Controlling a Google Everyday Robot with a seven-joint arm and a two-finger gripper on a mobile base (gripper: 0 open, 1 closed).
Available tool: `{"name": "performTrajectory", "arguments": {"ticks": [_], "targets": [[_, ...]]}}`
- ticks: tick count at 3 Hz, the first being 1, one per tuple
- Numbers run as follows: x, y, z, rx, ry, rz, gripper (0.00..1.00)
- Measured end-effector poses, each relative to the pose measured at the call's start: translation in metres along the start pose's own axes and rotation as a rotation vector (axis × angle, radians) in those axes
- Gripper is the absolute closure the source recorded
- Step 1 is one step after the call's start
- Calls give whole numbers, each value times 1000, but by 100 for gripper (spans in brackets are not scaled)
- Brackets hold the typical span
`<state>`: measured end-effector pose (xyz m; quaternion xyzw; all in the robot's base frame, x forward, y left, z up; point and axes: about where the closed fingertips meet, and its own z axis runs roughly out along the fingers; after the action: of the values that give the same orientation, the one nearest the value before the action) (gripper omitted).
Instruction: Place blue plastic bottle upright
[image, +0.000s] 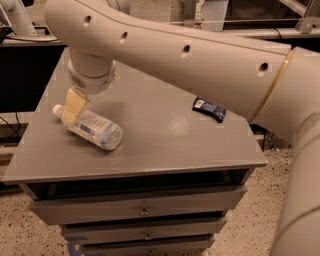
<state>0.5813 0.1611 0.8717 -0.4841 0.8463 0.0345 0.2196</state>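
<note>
On the worktop (160, 145) I see the bottle (92, 130) lying on its side at the left, cap end to the back-left. My pincer (74, 106) is at that cap end, coming from above. The packet (209, 109) lies at the right, well apart. Drawers (140, 210) sit under the worktop.

Gripper (74, 106) over neck of lying blue plastic bottle (95, 131); bare tabletop (155, 135) between it and dark packet (209, 109)
</note>
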Motion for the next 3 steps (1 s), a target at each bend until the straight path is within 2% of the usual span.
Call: {"name": "performTrajectory", "arguments": {"ticks": [1,2,3], "targets": [[1,4,18,-22,36,34,0],[-2,13,25,-42,46,41,0],[-7,22,31,-54,53,34,17]]}}
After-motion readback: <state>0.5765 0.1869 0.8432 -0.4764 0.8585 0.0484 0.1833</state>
